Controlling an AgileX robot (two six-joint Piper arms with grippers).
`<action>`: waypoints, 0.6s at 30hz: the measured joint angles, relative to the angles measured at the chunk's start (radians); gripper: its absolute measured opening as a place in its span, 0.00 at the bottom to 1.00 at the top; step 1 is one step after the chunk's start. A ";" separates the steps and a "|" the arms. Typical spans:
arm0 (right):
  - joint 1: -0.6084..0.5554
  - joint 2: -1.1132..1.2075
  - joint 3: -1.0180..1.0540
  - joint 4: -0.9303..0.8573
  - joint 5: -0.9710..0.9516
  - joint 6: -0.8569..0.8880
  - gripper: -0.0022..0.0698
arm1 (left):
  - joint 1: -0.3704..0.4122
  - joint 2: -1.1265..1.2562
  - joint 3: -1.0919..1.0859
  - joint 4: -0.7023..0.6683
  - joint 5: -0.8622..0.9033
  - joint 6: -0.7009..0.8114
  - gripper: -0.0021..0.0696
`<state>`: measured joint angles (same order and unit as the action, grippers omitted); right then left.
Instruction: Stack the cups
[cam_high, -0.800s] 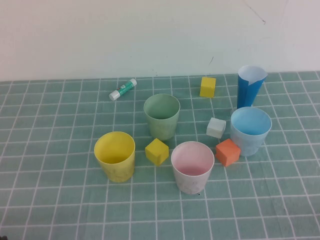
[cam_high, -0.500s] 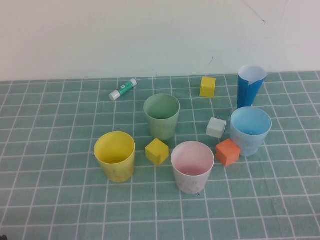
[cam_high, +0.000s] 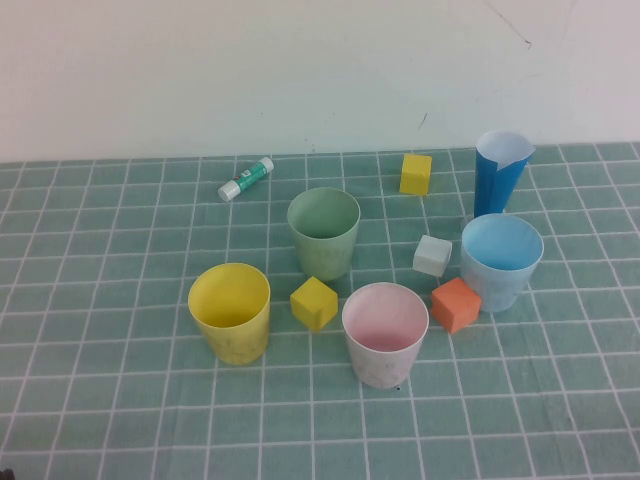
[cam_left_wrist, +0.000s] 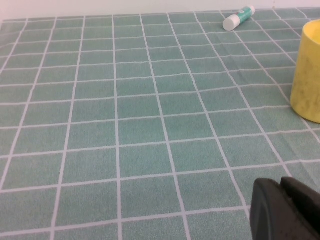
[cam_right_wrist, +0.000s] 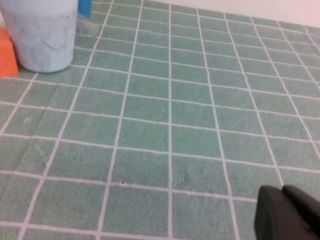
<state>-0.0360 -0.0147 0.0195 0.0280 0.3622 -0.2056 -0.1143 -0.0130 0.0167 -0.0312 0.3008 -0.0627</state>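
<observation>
Four wide cups stand apart and upright on the green checked cloth in the high view: pale green (cam_high: 323, 232) at the middle back, yellow (cam_high: 230, 312) at the front left, pale pink (cam_high: 385, 333) at the front middle, light blue (cam_high: 501, 261) at the right. Neither gripper shows in the high view. My left gripper (cam_left_wrist: 281, 186) hangs low over bare cloth, shut and empty, with the yellow cup (cam_left_wrist: 307, 75) some way ahead of it. My right gripper (cam_right_wrist: 283, 191) is shut and empty over bare cloth, far from the light blue cup (cam_right_wrist: 42, 32).
A tall dark-blue paper cone cup (cam_high: 500, 172) stands behind the light blue cup. Cubes lie among the cups: yellow (cam_high: 314, 302), orange (cam_high: 456, 304), white (cam_high: 432, 255), and another yellow (cam_high: 415, 173) at the back. A glue stick (cam_high: 246, 178) lies at the back left.
</observation>
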 joint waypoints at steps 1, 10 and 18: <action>0.000 0.000 0.000 0.000 -0.006 0.000 0.03 | 0.000 0.000 0.000 0.000 -0.006 0.000 0.03; 0.000 0.000 0.009 0.000 -0.396 0.000 0.03 | 0.000 0.000 0.004 0.000 -0.411 0.000 0.03; 0.000 0.000 0.009 0.000 -0.777 0.006 0.03 | 0.000 0.000 0.004 0.002 -0.724 0.002 0.03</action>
<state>-0.0360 -0.0147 0.0286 0.0280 -0.4149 -0.1994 -0.1143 -0.0130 0.0204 -0.0296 -0.4229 -0.0610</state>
